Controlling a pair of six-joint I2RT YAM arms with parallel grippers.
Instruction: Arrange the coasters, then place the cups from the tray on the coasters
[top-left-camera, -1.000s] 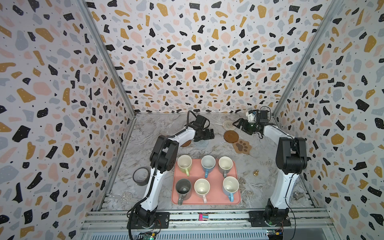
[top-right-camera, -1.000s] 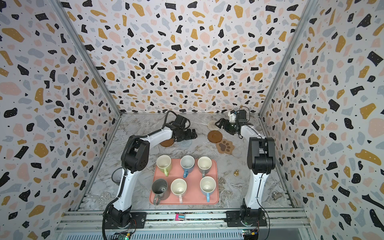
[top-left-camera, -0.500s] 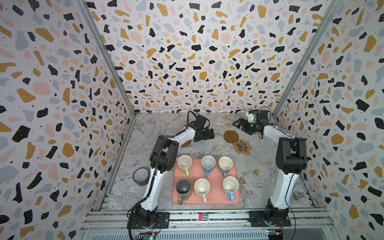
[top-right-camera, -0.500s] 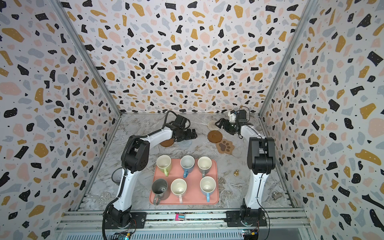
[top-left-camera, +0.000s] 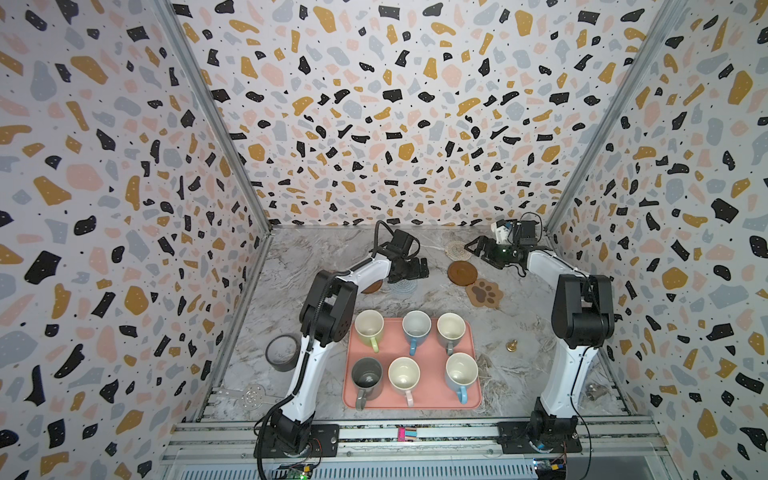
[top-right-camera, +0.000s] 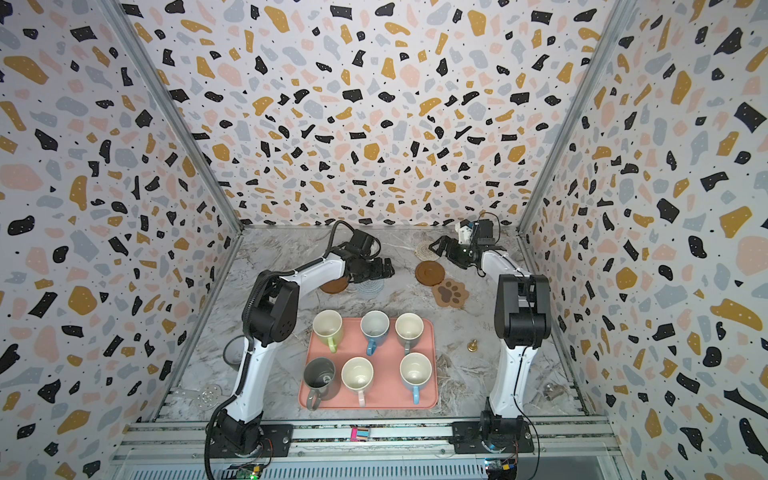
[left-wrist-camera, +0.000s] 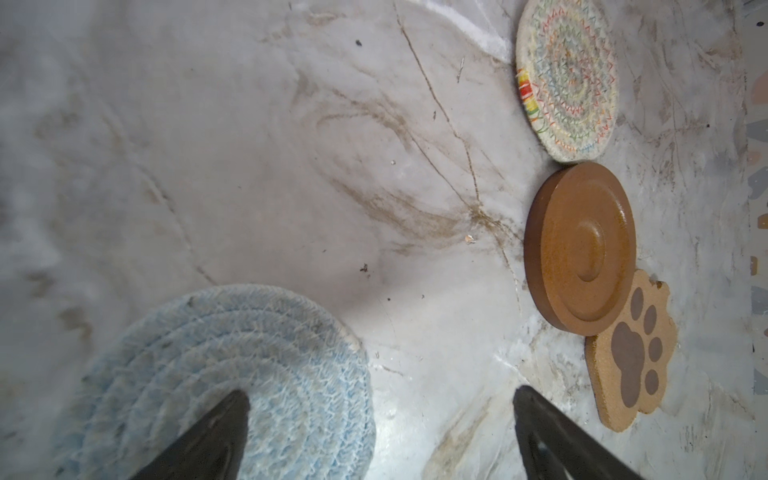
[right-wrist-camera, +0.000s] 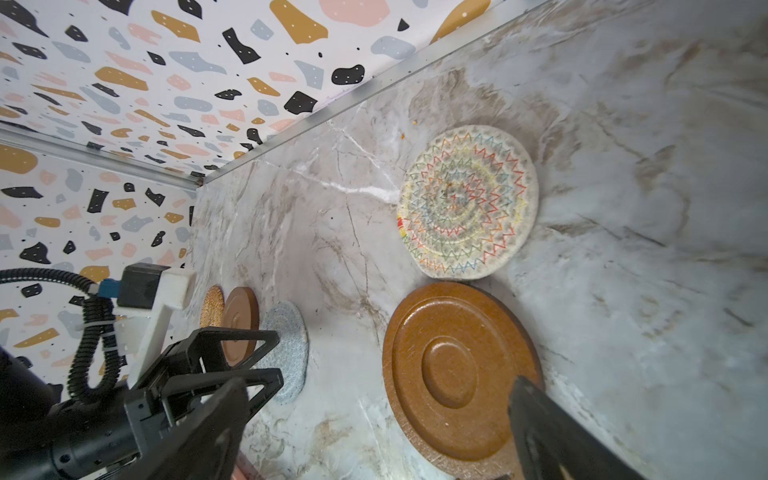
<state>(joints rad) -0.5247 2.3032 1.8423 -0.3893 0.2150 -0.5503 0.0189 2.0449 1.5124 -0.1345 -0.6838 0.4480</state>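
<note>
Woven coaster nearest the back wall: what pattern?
The coaster is cream with multicoloured zigzag rings; clearest in right wrist view.

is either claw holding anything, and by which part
Nothing is held. The left claw stands open over the blue coaster edge, the right claw open over a brown coaster.

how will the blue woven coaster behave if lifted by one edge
Likely floppy: the blue woven coaster looks like coiled soft rope, so it may droop. Probably light and grippy, given its fuzzy fibres. Lying flat on the marble table, its thin edge may be hard to catch.
</note>
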